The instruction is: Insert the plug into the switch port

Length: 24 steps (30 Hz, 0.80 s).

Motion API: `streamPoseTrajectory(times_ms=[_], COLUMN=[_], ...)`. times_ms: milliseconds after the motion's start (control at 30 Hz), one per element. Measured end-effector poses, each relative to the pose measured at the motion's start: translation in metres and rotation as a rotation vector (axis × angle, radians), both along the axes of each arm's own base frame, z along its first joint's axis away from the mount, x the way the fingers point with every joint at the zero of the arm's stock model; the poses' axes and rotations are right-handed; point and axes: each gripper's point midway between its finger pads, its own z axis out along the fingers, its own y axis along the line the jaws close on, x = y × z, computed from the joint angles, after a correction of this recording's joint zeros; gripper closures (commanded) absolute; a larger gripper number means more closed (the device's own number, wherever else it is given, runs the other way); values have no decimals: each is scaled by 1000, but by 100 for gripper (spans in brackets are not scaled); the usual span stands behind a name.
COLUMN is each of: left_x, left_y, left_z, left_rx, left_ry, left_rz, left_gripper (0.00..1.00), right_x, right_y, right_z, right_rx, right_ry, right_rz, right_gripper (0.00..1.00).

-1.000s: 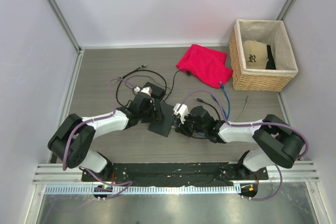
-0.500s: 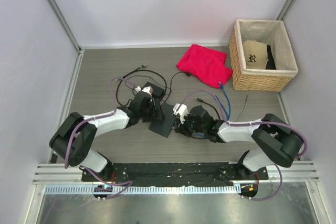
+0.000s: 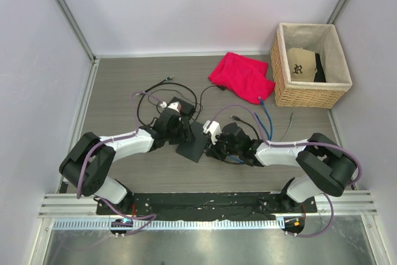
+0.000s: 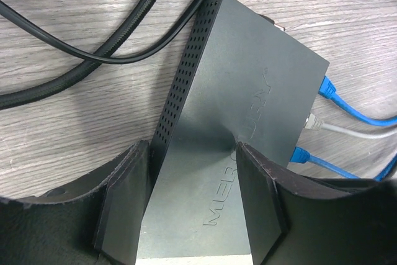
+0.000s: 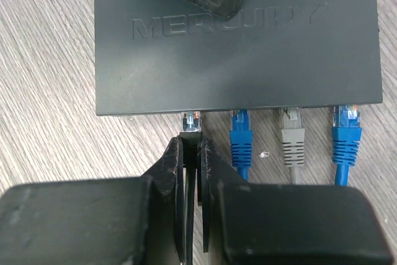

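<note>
- Because your right claw [image 5: 191,142] is pinched almost shut on the tail of the plug [image 5: 190,120], the clear tip points straight at the end socket of the switch [image 5: 236,54]. The tip sits at the socket's mouth, and I can't tell whether it has latched.
- While that claw does the pushing, your left claw [image 4: 192,148] straddles the far end of the box, with its fingers [image 4: 127,203] standing apart, one by the perforated side and the other over the top face. I read that as bracing so the box cannot slide away from the push. Whether it truly clamps is not clear.
- Just right of your plug in the right wrist view, a blue cable [image 5: 239,134], a grey cable [image 5: 292,138] and a second blue cable [image 5: 346,134] fill the neighbouring sockets. That leaves only the end socket free, which would explain such a slim, straight-on grip.
- At the middle of the overhead frame, the switch lies flat on the grey wood-grain surface [image 3: 124,85]. It sits between your two arms, with its socket edge turned toward the right arm.
- Loose black cables [image 4: 99,54] curl over the boards just beside the box's perforated side, apart from your fingers.
- Farther out, a red cloth [image 3: 242,77] lies at upper centre of the overhead frame.
- At upper right, a wicker basket [image 3: 307,96] holds a tan cap [image 3: 299,63], well apart from the work.
- Pale walls [image 3: 186,10] close in the back and both sides of the surface.
</note>
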Motion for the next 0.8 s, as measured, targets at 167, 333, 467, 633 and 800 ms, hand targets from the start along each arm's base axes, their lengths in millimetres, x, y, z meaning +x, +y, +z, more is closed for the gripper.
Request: streamPoseTrajectory(times_ms=[167, 333, 467, 633, 800], left_x=[0, 0, 1, -1, 16], left_y=[-2, -2, -3, 1, 14], left_z=[-1, -1, 1, 6, 31], left_rx=[20, 35, 48, 83, 123], left_ry=[-17, -31, -45, -37, -83], left_rz=[18, 25, 29, 34, 89], left_gripper=[42, 38, 27, 15, 6], right_x=[0, 0, 0, -1, 2], right_y=[1, 1, 0, 4, 6], right_z=[0, 0, -1, 2, 20], right_rx=[3, 0, -1, 20, 82], right_ry=[7, 7, 10, 23, -1], right_rz=[-21, -29, -34, -47, -87], right_gripper=[99, 99, 90, 70, 49])
